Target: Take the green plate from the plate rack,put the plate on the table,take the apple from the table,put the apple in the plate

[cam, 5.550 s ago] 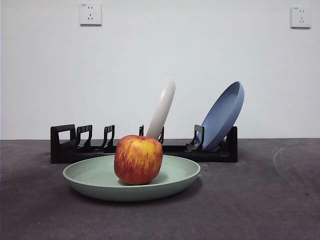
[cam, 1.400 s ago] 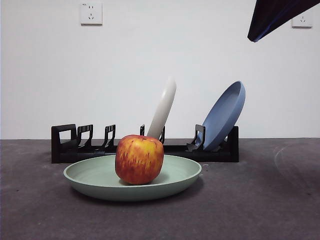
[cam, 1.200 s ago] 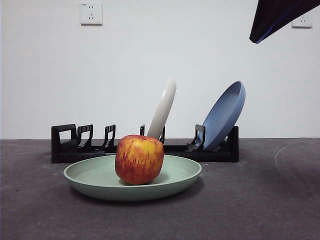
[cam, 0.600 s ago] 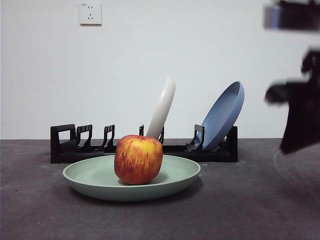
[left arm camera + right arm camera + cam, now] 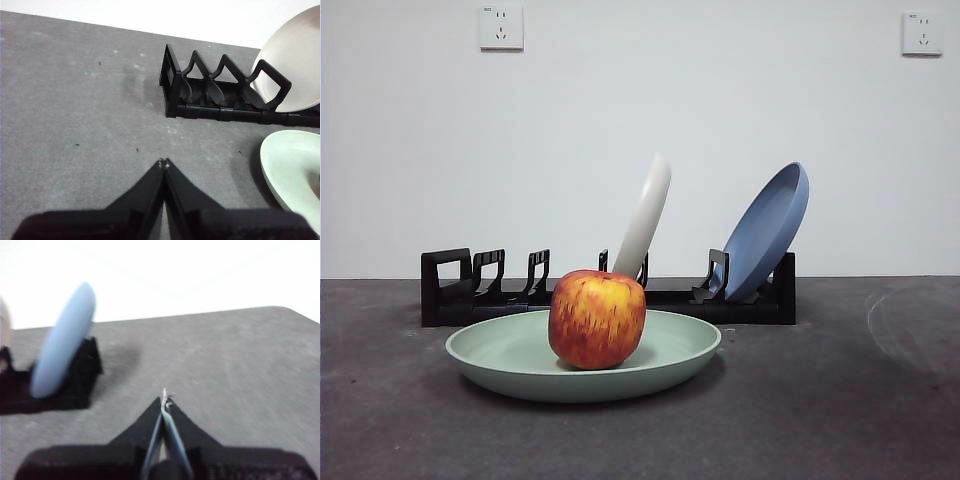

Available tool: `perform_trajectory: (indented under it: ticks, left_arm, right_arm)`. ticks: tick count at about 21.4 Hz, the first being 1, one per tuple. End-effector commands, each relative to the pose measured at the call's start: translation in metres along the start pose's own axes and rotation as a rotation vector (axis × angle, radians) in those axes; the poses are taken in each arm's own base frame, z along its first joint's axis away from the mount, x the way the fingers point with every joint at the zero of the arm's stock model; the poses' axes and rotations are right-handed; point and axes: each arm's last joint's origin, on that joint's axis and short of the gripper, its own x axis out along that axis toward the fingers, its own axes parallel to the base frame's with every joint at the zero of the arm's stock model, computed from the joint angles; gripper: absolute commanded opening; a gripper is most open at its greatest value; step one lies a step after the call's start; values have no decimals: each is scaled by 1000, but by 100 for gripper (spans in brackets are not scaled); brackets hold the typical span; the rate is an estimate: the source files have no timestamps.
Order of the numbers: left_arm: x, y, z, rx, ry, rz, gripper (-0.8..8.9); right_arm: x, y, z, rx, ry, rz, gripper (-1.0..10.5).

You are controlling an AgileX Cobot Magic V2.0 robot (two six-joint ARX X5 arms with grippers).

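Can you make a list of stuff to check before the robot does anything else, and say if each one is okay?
1. Green plate lies flat on the table: ok.
2. Apple sits inside the green plate: ok.
3. Cream-white plate and blue plate stand in the plate rack: ok.
4. Left gripper shut, holding nothing, over bare table beside the rack: ok.
5. Right gripper shut, holding nothing, near the blue plate's end: ok.
6. Apple steady, not rolling: ok.
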Motion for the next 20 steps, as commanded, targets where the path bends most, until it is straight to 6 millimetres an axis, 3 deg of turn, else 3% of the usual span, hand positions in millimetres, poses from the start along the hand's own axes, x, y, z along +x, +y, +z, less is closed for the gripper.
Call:
perform_trajectory:
  ticks: [1,11,20]
  left_arm:
    - [1,0,-1,12,-1,0,0]
    - [1,0,-1,12,-1,0,0]
    - [1,0,-1,12,-1,-1,0]
  right_arm:
    - [-4,-4,-6,-19,37,-19,1]
    - [-20,-10,-23,-71,195,-33,1]
    - [-25,-9,-18,-108,116,3,1]
